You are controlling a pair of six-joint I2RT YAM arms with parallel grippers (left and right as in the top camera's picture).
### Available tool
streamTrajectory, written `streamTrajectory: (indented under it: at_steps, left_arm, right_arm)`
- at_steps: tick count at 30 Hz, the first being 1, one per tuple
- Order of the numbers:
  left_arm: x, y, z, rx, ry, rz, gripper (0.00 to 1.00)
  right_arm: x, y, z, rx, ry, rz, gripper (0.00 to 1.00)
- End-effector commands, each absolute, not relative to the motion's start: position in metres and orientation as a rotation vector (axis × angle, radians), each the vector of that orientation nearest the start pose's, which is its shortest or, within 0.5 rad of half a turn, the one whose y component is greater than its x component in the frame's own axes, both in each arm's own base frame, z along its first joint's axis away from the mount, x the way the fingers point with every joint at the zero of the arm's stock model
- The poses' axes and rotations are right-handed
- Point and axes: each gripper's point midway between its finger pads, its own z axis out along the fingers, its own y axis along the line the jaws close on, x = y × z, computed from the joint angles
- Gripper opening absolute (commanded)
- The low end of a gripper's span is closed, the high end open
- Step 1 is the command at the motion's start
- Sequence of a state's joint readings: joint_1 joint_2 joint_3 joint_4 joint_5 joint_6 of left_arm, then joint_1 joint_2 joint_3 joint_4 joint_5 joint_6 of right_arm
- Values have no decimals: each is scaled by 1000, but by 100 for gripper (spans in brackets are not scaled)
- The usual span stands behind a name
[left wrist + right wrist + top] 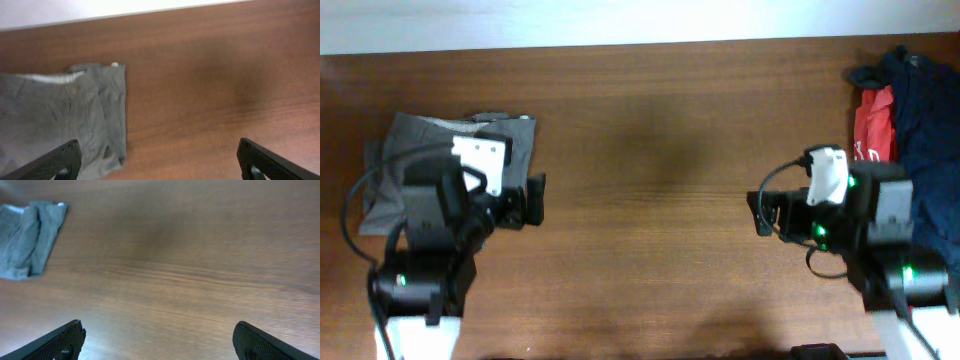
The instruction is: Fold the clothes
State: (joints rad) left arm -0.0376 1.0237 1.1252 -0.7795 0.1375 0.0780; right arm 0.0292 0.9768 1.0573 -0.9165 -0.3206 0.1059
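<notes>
A: Surface: brown wood-grain table, with a pale wall strip along its far edge. Garment count?
B: Three in view. The navy blue piece is heaped at the far right edge, behind the right arm. The grey shorts lie flat at the left, partly under the left arm. The red shirt lies against the navy heap's left side.
A: Lettering?
B: White print on the red shirt, too small to read.
A: View differences?
B: Only overhead shows red and navy. Both wrist views catch the shorts. The left one shows a pale strip along their top edge.
A: Claws?
B: Two. Left claw and right claw both have jaws spread wide, grip nothing, and point toward each other across the table's middle.
</notes>
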Motion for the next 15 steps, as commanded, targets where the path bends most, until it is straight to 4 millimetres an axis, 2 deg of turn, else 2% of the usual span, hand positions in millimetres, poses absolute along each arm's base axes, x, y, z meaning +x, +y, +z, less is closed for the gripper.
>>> streamTrajectory:
  at_steps: [1,3,5,7,11,15]
  left_arm:
    - [319,-44,286,206,2224,-197,99]
    - [320,-56,291,245,2204,-270,99]
    - [322,-59,294,257,2187,-291,99]
    - [323,-59,296,257,2180,-289,99]
    - [323,-59,295,257,2185,-289,99]
    - [323,-59,295,257,2184,-290,99]
  right_arm:
    - [278,72,229,-57,2458,537,99]
    - [289,62,217,17,2514,502,99]
    - [304,42,208,198,2565,454,99]
    - [324,20,203,305,2587,416,99]
    - [364,-40,201,494,2585,259,99]
    - [404,-109,209,716,2492,124,99]
